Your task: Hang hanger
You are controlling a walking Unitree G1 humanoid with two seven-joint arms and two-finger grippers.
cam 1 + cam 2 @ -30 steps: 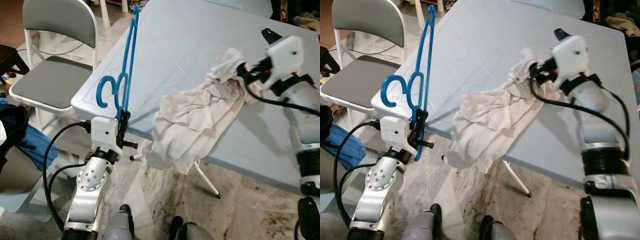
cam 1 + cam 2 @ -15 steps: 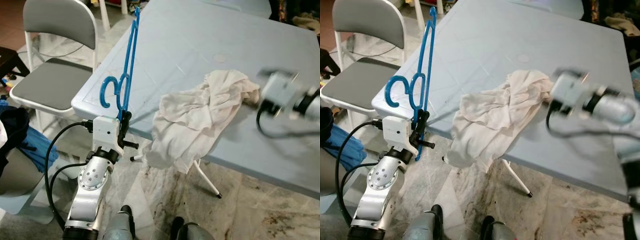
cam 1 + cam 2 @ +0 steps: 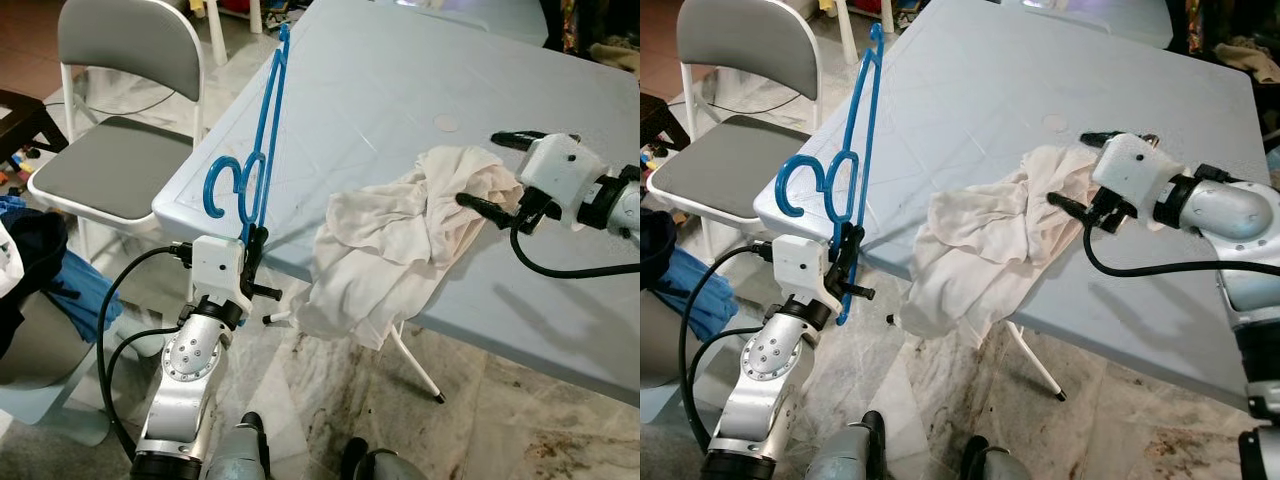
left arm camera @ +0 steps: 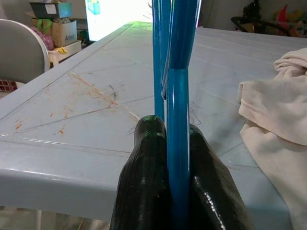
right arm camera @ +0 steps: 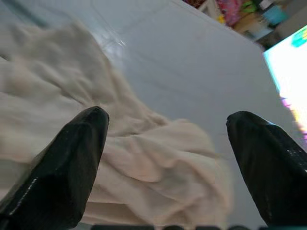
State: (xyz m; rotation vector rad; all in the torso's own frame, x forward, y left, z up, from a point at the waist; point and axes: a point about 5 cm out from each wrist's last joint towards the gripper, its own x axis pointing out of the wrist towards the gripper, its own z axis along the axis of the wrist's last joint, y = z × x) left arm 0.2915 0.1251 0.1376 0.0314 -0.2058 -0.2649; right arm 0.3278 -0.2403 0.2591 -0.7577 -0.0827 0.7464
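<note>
Left claw, below the near corner of the light blue table, pinches the blue hanger upright beside the table's edge. Right claw, spread wide, hovers at the white cloth draped over the table's front edge.

hanger: bright blue | cloth: cream | table: pale blue-grey

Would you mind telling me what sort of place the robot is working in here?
Probably a room in a home: a light blue plastic folding table on a worn marble-patterned floor, a grey folding chair beside it, and a crumpled white garment on the table.
</note>
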